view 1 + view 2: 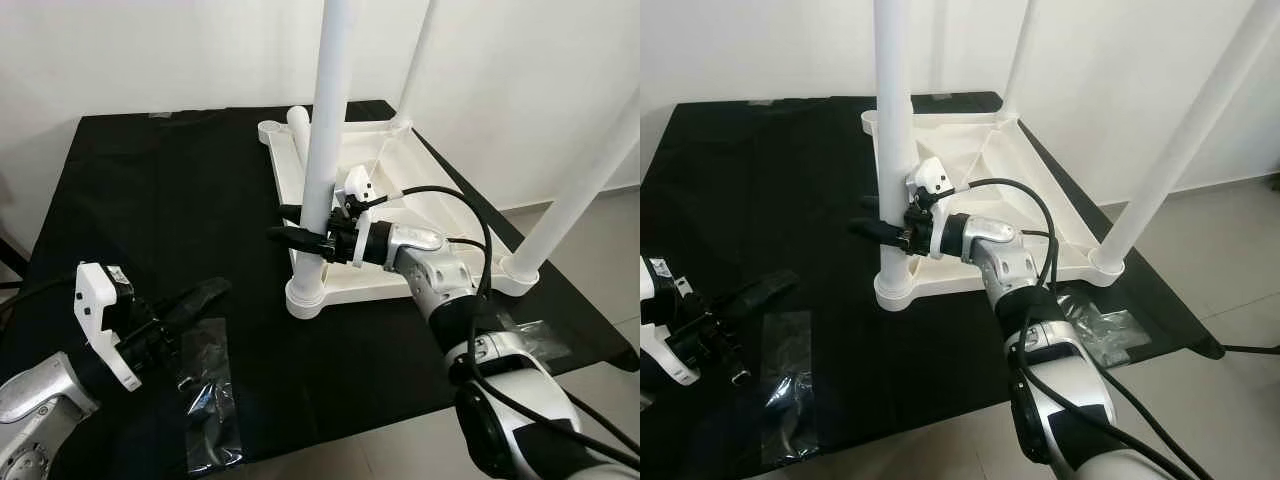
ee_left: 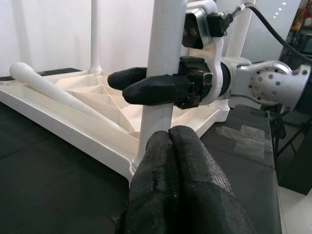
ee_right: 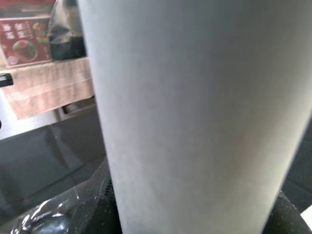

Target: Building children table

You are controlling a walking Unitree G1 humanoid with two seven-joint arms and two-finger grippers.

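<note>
Right gripper [image 1: 295,225] clamps table leg [image 1: 325,150] | poster text [image 3: 22,41] seemingly unreadable

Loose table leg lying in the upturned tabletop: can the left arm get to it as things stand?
Probably yes. The loose leg lies in the upturned tabletop on its left side, beyond the upright leg that the right tool grips. The left tool hangs shut over black cloth, with open space between.

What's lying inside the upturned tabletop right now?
One loose white table leg lies inside the upturned tabletop, near its far corner. The right gripper, jaws clamped on the near standing leg, covers part of the ribbed inside.
</note>
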